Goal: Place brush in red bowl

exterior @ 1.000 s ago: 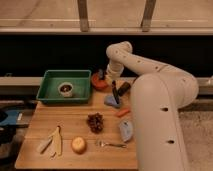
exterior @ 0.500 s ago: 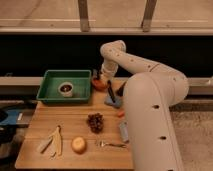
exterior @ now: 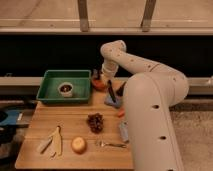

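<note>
The red bowl (exterior: 98, 85) sits at the back of the wooden table (exterior: 45, 117), just right of the green tray (exterior: 50, 95). My gripper (exterior: 96, 76) hangs at the end of the white arm (exterior: 120, 57), right above the bowl's rim. A slender black stick, the brush (exterior: 111, 90), slants down just right of the bowl, over a blue object (exterior: 112, 102). I cannot tell whether the gripper holds the brush.
The green tray holds a small white bowl (exterior: 65, 89). Dark grapes (exterior: 95, 122), a round yellow fruit (exterior: 78, 145), a fork (exterior: 111, 145), pale utensils (exterior: 52, 143) and a grey object (exterior: 123, 131) lie on the table. An orange piece (exterior: 120, 113) lies beside my arm's large body (exterior: 150, 125).
The arm has swung left along the back of the table. The gripper has moved from right of the red bowl to above it.
</note>
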Controlling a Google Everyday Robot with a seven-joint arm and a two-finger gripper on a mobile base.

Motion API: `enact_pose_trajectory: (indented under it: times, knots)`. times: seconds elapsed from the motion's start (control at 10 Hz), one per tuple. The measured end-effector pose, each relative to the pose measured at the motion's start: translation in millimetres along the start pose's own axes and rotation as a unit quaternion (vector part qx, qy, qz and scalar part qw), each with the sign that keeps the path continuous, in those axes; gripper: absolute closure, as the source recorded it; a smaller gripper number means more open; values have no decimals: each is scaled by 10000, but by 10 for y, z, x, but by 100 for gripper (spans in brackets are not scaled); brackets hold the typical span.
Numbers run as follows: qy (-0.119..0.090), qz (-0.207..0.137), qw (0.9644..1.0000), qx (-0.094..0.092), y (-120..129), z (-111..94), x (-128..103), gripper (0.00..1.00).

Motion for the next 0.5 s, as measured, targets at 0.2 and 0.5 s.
enact_pose_trajectory:
  times: [0.2,0.5]
  knots:
    - [19,0,10000,14,-174,-4,-76,100]
    - [236,-106,9997,41,-304,47,-277,100]
